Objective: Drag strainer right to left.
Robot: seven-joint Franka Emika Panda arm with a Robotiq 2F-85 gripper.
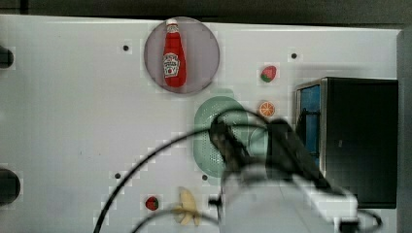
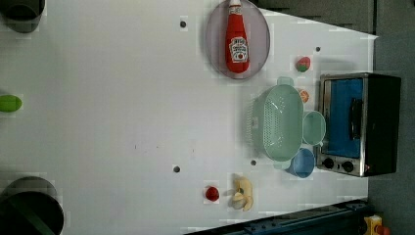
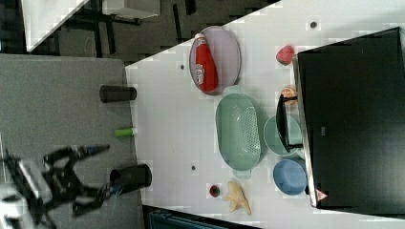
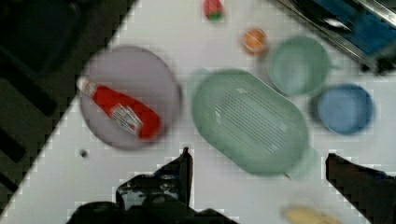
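Note:
The strainer is a pale mint-green oval colander full of small holes, lying on the white table beside the toaster oven. It also shows in the right view and the wrist view. In the top view my arm covers part of the strainer. My gripper hangs above the table, well off the strainer's rim, open wide with nothing between its dark fingers. In the right view the gripper appears open at the lower left, away from the strainer.
A round green bowl and a blue bowl sit between the strainer and the toaster oven. A ketchup bottle lies on a grey plate. Toy strawberry, orange slice and banana lie nearby.

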